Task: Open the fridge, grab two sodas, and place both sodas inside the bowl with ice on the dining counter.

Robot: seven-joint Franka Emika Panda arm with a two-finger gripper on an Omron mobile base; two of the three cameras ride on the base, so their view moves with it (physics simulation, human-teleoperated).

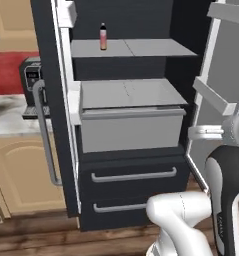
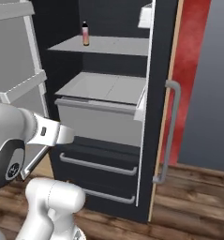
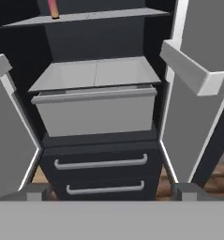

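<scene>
Fridge (image 1: 131,150) stands open in front of the robot, both upper doors swung wide, with grey door shelves showing on the inner faces. On the upper interior shelf (image 1: 136,48) a slim soda bottle (image 1: 103,37) with a dark cap and pink-orange body stands upright near the shelf's left end; from the right base camera the same bottle sits left of centre on that shelf, and the hand camera catches only its lower part at the top edge. Below the shelf a pale grey crisper box (image 1: 131,125) juts forward, and under it are the two black drawers with horizontal grey handles (image 1: 133,175), both closed. A long grey bar handle (image 1: 43,135) runs down the outside of the left door. Beside the fridge, a black coffee machine (image 1: 31,80) sits on a marble counter (image 1: 6,120). The jaws (image 3: 108,192) are spread wide and empty, facing the lower drawers, well apart from the bottle
</scene>
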